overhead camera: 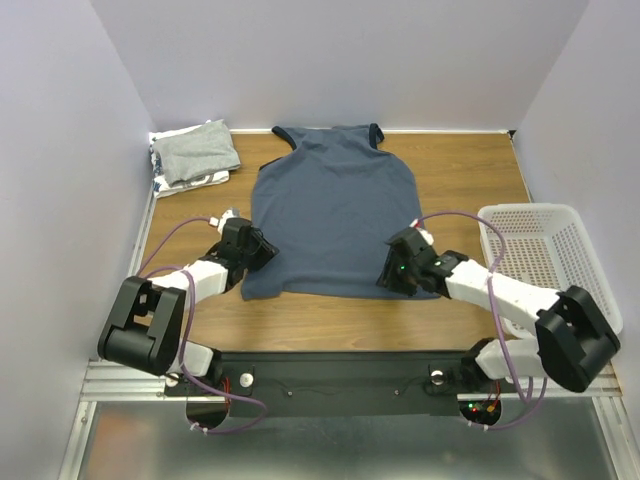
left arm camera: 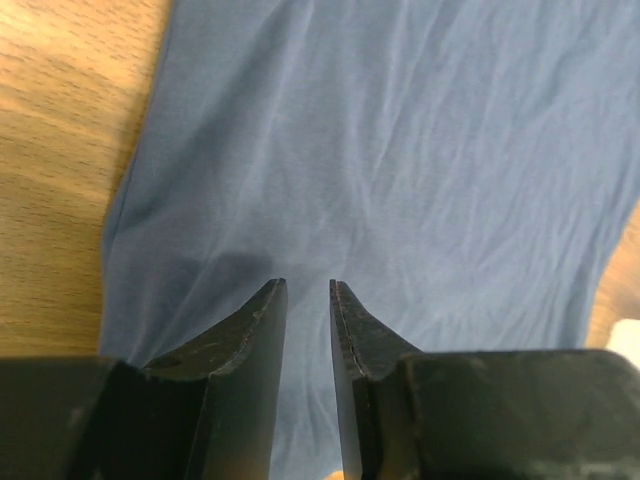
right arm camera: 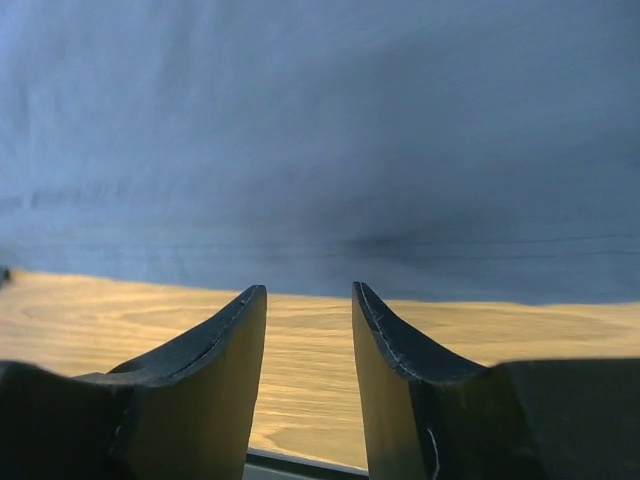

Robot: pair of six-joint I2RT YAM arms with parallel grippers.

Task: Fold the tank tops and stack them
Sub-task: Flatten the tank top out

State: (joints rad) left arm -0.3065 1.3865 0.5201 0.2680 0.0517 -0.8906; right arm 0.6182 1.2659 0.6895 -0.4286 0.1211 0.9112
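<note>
The slate-blue tank top [overhead camera: 330, 210] lies spread flat in the middle of the table, neck at the far side. My left gripper [overhead camera: 262, 250] sits over its near left corner. In the left wrist view the gripper [left arm camera: 308, 285] has its jaws a narrow gap apart above the blue cloth [left arm camera: 400, 150], holding nothing. My right gripper [overhead camera: 392, 272] is at the near right corner. In the right wrist view it [right arm camera: 308, 288] is open over bare wood, just short of the hem [right arm camera: 320, 250]. A folded light grey top [overhead camera: 198, 150] rests on the black-and-white patterned one [overhead camera: 160, 182] at the far left.
A white mesh basket [overhead camera: 530, 208] stands at the right edge of the table, beside my right arm. White walls close in the table on the left, back and right. A metal rail runs along the near edge.
</note>
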